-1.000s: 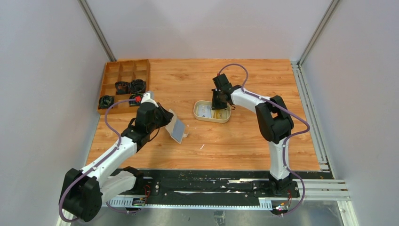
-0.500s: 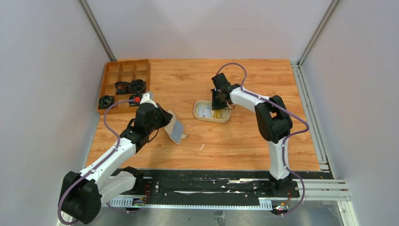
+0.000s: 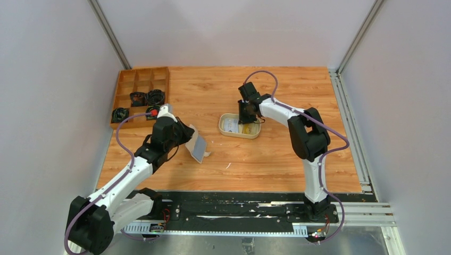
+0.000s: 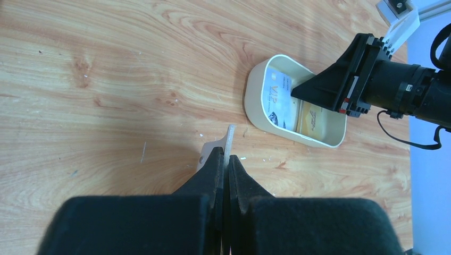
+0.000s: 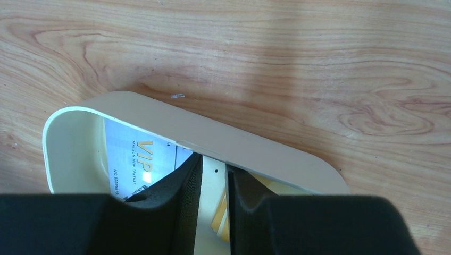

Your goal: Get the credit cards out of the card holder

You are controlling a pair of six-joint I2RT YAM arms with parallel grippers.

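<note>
My left gripper is shut on the cream card holder and holds it on edge, its lower end above the table. In the left wrist view the gripper pinches the holder's thin edge. My right gripper reaches down into the oval cream tray. Its jaws stand slightly apart with nothing between them. A whitish VIP credit card and a yellow-orange card lie in the tray; they also show in the left wrist view.
A wooden compartment box stands at the back left with several black parts in it. Grey walls close in the left, back and right sides. The black rail runs along the near edge.
My left gripper has shifted a little to the left with the card holder. My right gripper has barely moved over the tray.
</note>
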